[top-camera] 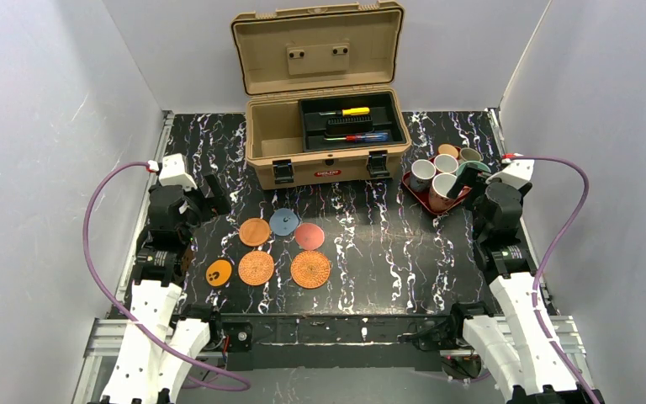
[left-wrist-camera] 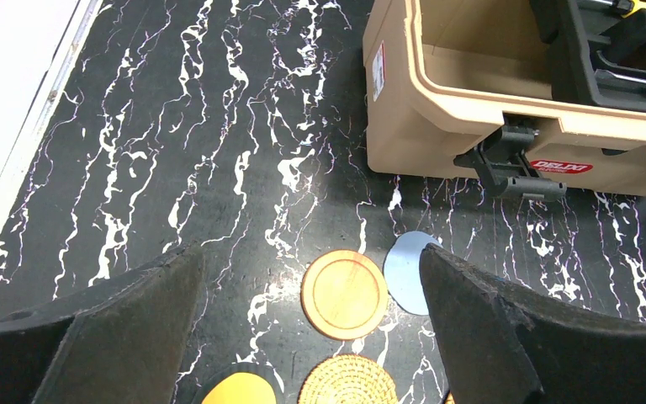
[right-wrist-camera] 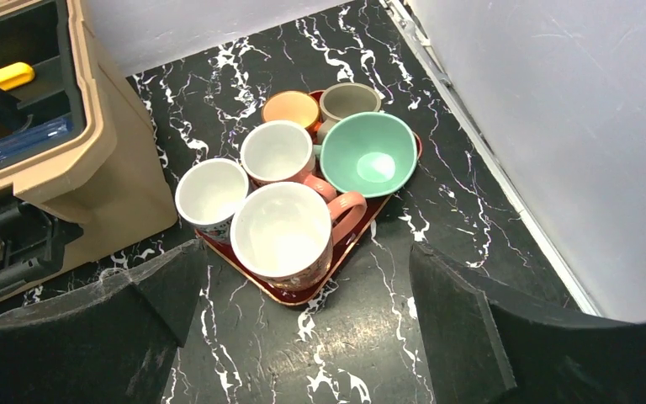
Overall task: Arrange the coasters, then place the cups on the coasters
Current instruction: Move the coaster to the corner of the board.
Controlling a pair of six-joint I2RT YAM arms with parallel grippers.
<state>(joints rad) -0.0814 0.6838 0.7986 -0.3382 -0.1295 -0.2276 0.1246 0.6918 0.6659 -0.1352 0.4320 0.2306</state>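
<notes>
Several coasters lie in a loose cluster left of centre: wooden brown (top-camera: 254, 231), blue-grey (top-camera: 284, 222), pinkish-red (top-camera: 309, 236), orange with black marks (top-camera: 218, 272) and two woven (top-camera: 256, 268) (top-camera: 310, 269). My left gripper (left-wrist-camera: 309, 252) hangs open above and just behind the wooden coaster (left-wrist-camera: 345, 294), holding nothing. The cups stand packed on a dark red tray (right-wrist-camera: 320, 290): three white-inside mugs (right-wrist-camera: 282, 229) (right-wrist-camera: 211, 192) (right-wrist-camera: 277, 151), an orange cup (right-wrist-camera: 290, 109), a grey-olive cup (right-wrist-camera: 349, 101) and a teal one (right-wrist-camera: 368, 154). My right gripper (top-camera: 476, 180) is open and empty, raised by the tray's right edge.
An open tan toolbox (top-camera: 328, 135) with screwdrivers in its black insert stands at the back centre, between the coasters and the tray (top-camera: 415, 190). White walls close in on both sides. Bare marble tabletop (top-camera: 378, 244) lies between the coasters and the cups.
</notes>
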